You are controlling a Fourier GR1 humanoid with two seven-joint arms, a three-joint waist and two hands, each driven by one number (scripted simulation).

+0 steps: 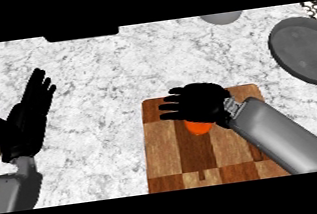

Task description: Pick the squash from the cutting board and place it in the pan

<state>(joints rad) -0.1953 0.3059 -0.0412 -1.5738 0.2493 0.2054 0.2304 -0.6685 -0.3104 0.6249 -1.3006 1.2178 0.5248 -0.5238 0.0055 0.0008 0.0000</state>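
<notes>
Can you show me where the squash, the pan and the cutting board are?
squash (pixel 198 127), head view, orange part showing under the right hand
pan (pixel 311 54), head view, its dark inside
cutting board (pixel 176 162), head view, bare wood

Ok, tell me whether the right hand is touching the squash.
Cannot tell. In the head view the right hand covers the top of the orange squash on the cutting board; no contact or gap shows plainly.

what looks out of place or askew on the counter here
Nothing stands out. The cutting board lies flat, the right hand covers the orange squash on it, and the pan sits upright at the far right.
</notes>
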